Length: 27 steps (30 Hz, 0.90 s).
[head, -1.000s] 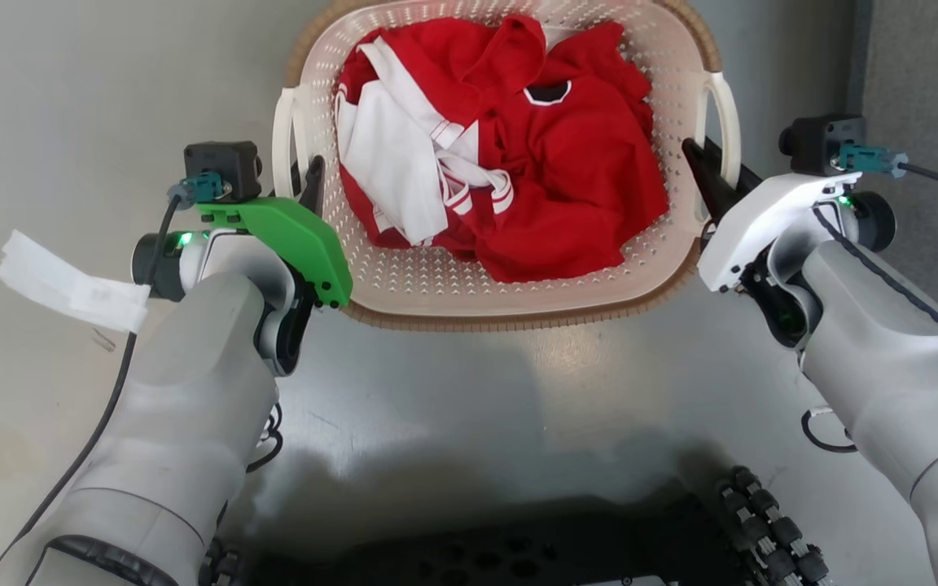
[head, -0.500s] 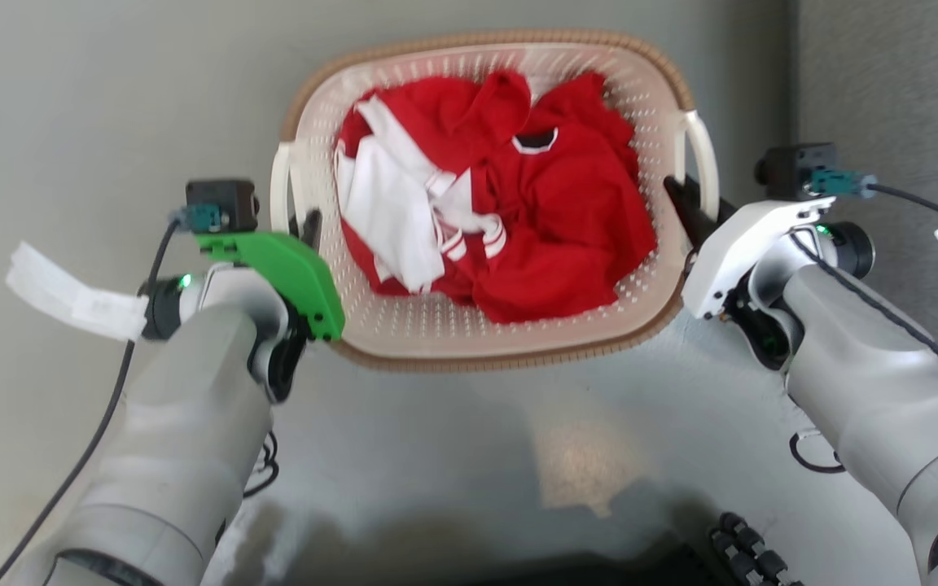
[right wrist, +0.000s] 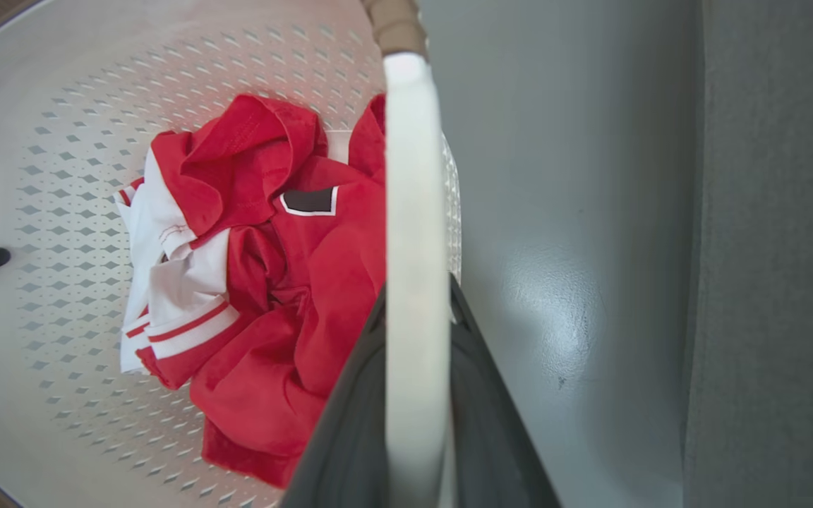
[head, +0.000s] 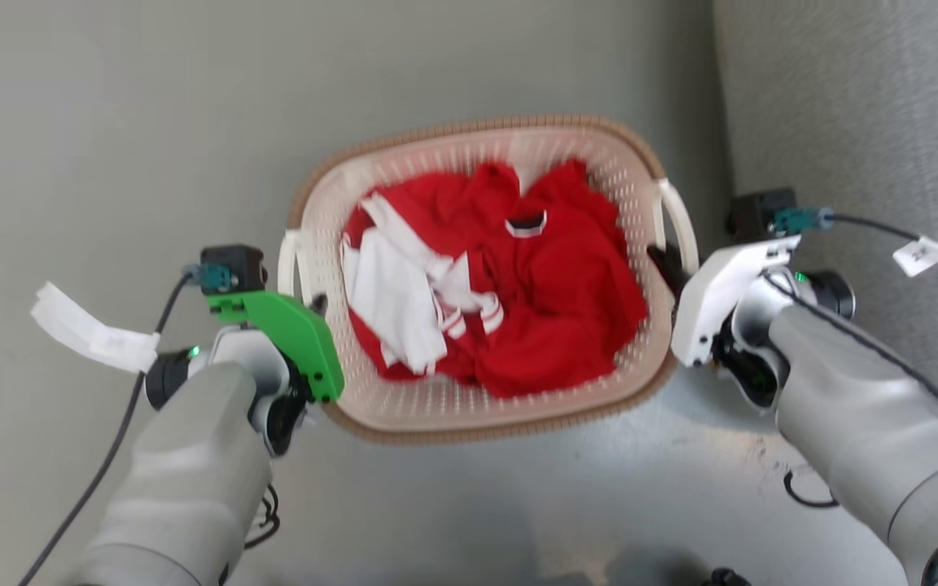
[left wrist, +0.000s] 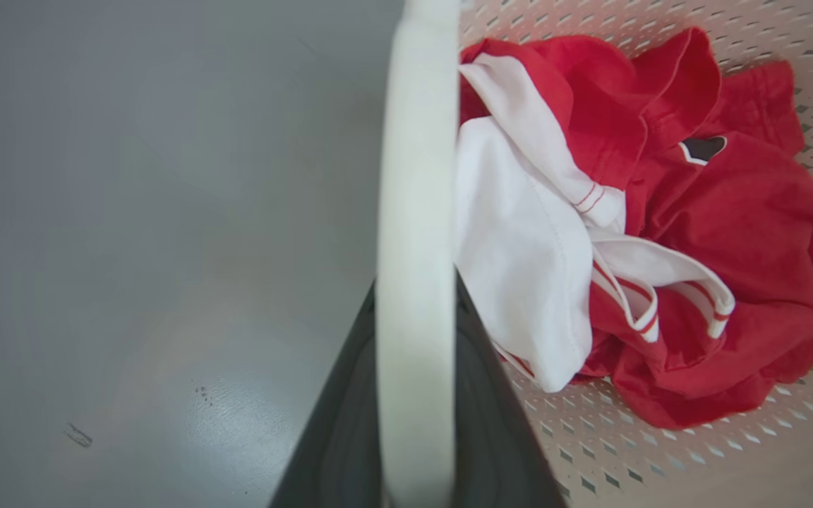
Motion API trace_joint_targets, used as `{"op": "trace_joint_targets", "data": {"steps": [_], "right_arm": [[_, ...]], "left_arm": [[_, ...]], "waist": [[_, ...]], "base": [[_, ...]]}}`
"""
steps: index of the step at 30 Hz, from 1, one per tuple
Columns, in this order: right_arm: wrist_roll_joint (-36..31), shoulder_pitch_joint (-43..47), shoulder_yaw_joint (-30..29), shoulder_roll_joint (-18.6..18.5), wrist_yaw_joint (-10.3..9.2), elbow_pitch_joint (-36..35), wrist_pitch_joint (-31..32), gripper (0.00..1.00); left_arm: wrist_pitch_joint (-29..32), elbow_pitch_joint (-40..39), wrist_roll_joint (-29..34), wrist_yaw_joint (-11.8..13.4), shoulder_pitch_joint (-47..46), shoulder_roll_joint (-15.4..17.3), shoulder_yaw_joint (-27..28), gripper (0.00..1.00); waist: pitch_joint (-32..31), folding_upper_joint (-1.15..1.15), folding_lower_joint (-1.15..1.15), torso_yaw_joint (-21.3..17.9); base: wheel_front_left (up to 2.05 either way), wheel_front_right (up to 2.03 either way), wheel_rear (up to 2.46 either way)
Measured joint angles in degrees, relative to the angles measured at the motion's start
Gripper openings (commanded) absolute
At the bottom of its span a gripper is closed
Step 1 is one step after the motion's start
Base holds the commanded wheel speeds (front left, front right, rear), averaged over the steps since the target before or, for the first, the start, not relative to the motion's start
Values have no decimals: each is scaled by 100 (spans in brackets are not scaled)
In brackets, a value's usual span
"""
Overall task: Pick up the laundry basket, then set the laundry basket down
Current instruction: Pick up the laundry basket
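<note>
While left pincer (head: 318,303) and right pincer (head: 663,259) grip it, the laundry basket (head: 469,129) has open floor (head: 111,122) leftward.

The cream-white perforated plastic laundry basket (head: 404,407) has smooth, faintly glossy walls. Its brown rim (head: 469,433) is moulded with a ribbed, woven look, and its white plastic loop handles (left wrist: 417,176) are plain and smooth. Inside it lies a soft, matt heap of crumpled red and white cloth (head: 550,309). The dark fingers (left wrist: 484,437) look matt. The green plastic wrist cover (head: 294,330) is matt, while the white plastic wrist cover (head: 709,297) shines slightly. The grey floor (head: 111,122) is smooth with a dull sheen. The grey panel (head: 868,106) beside it is grainy and matt.
</note>
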Motion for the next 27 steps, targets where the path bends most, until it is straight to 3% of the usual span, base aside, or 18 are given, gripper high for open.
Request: {"op": "trace_joint_targets", "data": {"steps": [27], "right_arm": [[748, 1024, 660, 170, -7, 235, 1519, 0]], "left_arm": [[1270, 344, -643, -126, 1199, -41, -381, 0]], "waist": [[-2111, 0, 0, -91]], "base": [[0, 0, 0]]}}
